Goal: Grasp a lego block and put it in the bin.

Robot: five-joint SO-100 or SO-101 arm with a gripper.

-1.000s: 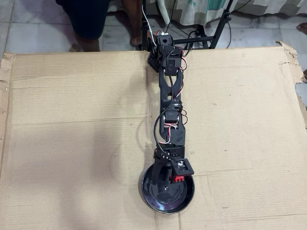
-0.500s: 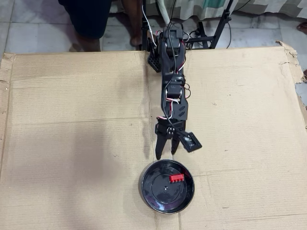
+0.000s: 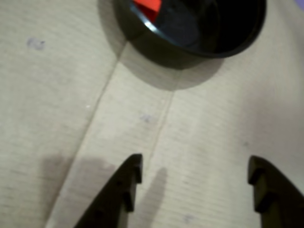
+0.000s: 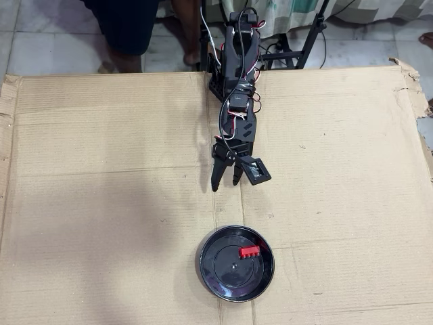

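The red lego block (image 4: 249,251) lies inside the round black bin (image 4: 215,271), right of the dish's centre in the overhead view. In the wrist view the bin's rim (image 3: 237,42) fills the top edge, and a corner of the lego block (image 3: 148,6) shows inside it. My gripper (image 4: 226,184) hangs over bare cardboard well back from the bin, open and holding nothing. In the wrist view the gripper (image 3: 194,168) shows two black fingertips (image 3: 128,178) spread wide, with only cardboard between them.
A large sheet of flattened cardboard (image 4: 101,203) covers the work surface, with creases and a torn right edge (image 4: 419,108). The arm's base (image 4: 233,61) sits at the far edge. A person's legs (image 4: 128,34) and stand legs are behind it on the tiled floor.
The arm has drawn back from the bin toward its base, leaving the lego block lying in the dish. One second ago the gripper was over the bin with the block at its fingers.
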